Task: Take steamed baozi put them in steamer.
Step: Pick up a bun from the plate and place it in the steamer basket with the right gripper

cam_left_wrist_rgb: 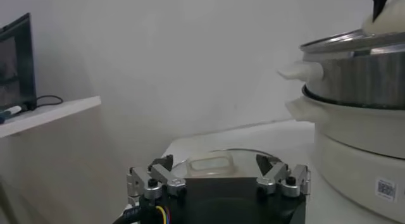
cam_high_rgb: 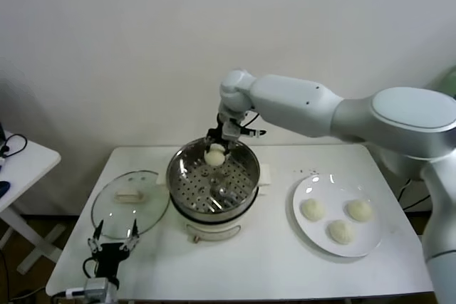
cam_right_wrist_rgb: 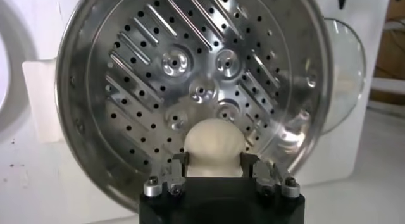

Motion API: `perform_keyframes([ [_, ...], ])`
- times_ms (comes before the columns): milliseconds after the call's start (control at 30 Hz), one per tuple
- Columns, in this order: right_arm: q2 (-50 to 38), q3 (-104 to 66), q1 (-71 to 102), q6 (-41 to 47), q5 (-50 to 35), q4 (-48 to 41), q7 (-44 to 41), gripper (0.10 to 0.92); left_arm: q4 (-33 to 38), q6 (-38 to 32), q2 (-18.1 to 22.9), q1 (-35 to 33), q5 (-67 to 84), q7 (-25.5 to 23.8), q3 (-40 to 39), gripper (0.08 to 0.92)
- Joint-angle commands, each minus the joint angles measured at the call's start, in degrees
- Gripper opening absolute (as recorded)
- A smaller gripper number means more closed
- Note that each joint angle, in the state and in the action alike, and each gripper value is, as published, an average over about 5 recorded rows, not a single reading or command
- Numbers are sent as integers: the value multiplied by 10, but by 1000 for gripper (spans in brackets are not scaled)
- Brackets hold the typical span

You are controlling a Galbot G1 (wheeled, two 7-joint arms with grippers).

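At the far left we find the left gripper (cam_high_rgb: 112, 241) parked low at the table's (cam_high_rgb: 235, 272) front edge, its fingers (cam_left_wrist_rgb: 162, 174) spread wide and holding nothing. Just beyond it lies the glass lid (cam_high_rgb: 130, 201), flat on the table. Next comes the steamer (cam_high_rgb: 212, 184), its perforated tray (cam_right_wrist_rgb: 190, 80) bare. Above the steamer's far rim we note the right gripper (cam_high_rgb: 214, 153), clenched around one baozi (cam_right_wrist_rgb: 213, 145) held over the tray. Furthest right, a white plate (cam_high_rgb: 311, 236) carries the three remaining baozi (cam_high_rgb: 335, 219), close together.
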State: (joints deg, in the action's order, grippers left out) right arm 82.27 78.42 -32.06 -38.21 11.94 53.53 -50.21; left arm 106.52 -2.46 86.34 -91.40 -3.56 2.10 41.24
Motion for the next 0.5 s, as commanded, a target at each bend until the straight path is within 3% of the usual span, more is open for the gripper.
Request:
perform_keyframes([
  [33,19,-14,30,-24,42,-47,5,568,-2,-2,-1,0,0,0,0,823],
  [400,32,-31,52,-35,50,-83,17,574,-7,-3,-2,4,0,0,3,823],
  [500,33,-33,54,-39,53,-85,22,622,-9,-3,-2,6,0,0,2,823],
])
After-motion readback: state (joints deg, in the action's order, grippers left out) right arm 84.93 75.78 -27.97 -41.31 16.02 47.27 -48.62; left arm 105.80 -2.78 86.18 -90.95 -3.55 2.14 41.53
